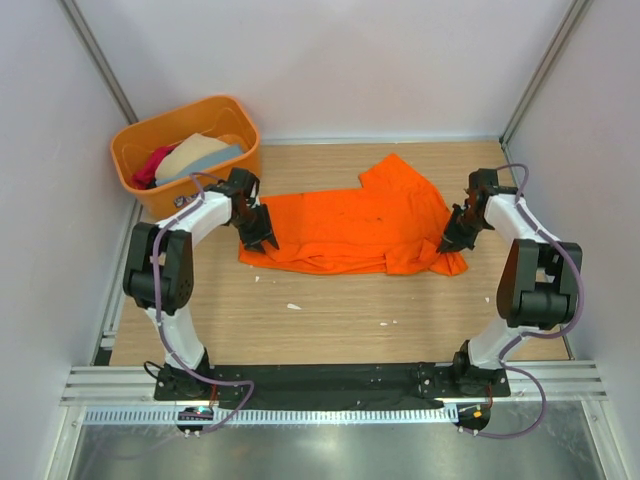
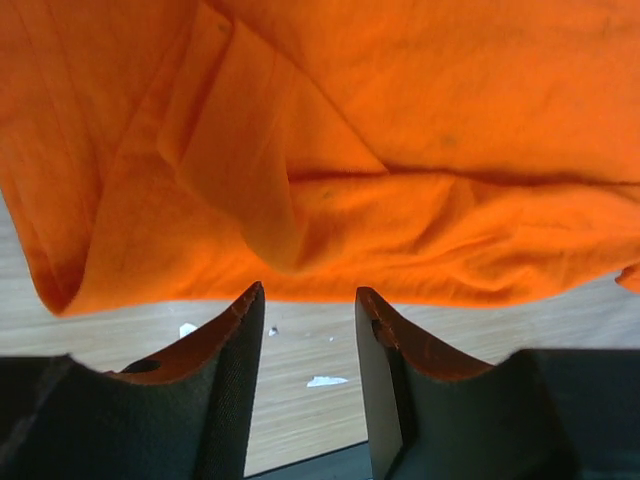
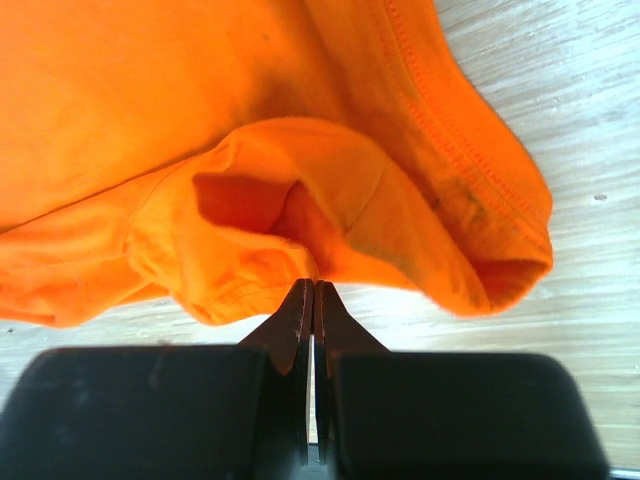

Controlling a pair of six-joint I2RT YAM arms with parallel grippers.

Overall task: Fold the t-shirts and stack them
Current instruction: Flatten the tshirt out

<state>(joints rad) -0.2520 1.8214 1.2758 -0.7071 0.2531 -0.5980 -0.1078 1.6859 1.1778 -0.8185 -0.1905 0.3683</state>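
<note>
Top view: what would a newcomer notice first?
The bright orange t-shirt lies crumpled across mid-table. The right hand is shut on a fold at its right end, while the left hand sits open at its left edge. Far left, an orange tub holds more shirts.

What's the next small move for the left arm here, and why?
Probably ease the left gripper forward and close it on the hem of the orange t-shirt. Its jaws stand open just short of the cloth, while the right gripper looks pinched shut on a fold.
</note>
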